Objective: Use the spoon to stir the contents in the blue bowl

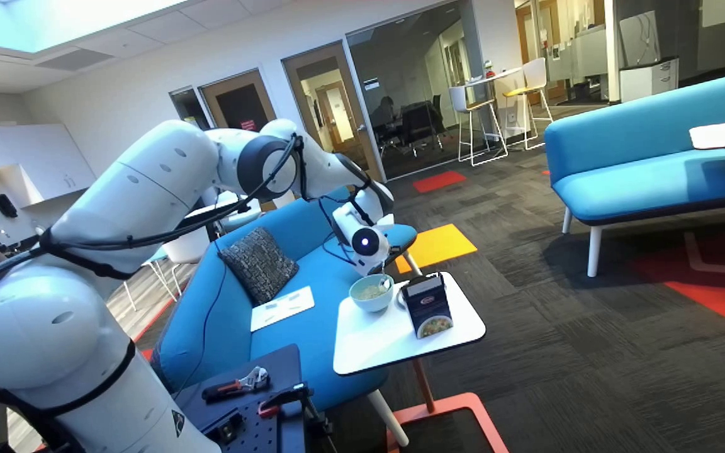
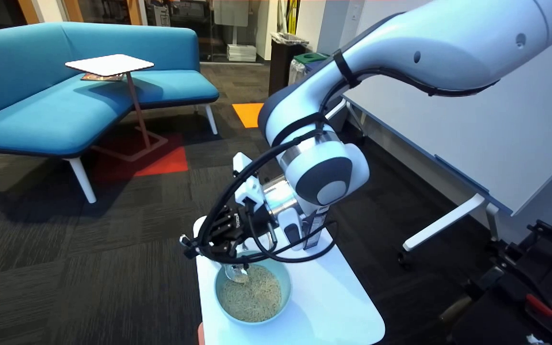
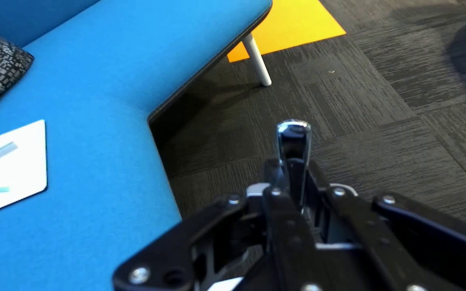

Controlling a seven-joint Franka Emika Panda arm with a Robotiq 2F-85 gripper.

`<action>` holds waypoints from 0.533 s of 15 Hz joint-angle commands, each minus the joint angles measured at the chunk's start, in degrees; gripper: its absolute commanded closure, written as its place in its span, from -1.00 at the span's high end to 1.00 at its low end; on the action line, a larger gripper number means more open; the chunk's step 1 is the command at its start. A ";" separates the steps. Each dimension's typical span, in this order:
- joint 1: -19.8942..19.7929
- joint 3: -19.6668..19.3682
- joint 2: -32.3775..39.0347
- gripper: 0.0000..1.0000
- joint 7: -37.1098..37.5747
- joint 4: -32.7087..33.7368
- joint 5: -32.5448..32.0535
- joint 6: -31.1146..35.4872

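Note:
The blue bowl stands upright on the white table, pale blue-green, in both exterior views (image 1: 372,303) (image 2: 253,322). It holds beige grainy contents (image 2: 257,298). My gripper (image 3: 295,178) is shut on a shiny metal spoon (image 3: 293,139), whose handle end sticks up past the fingertips in the wrist view. In an exterior view the gripper (image 2: 194,248) is beside and above the bowl, and the spoon's head (image 2: 236,273) is inside the rim near the wall. How deep it sits in the grains I cannot tell. The bowl is out of the wrist view.
A dark navy box (image 1: 428,305) stands on the small white table (image 1: 378,340) close to the bowl, with a partly hidden round white object (image 1: 401,298) behind it. A blue sofa (image 1: 312,251) with a white board (image 1: 282,308) lies alongside. A whiteboard (image 2: 487,96) stands beyond the arm.

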 commanded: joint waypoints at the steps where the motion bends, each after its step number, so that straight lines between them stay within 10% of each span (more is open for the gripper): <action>1: -4.03 0.24 -2.98 -0.92 -9.28 -9.63 5.35 -8.66; 8: -8.91 -0.07 -4.60 -0.92 -20.64 -20.40 8.33 -24.41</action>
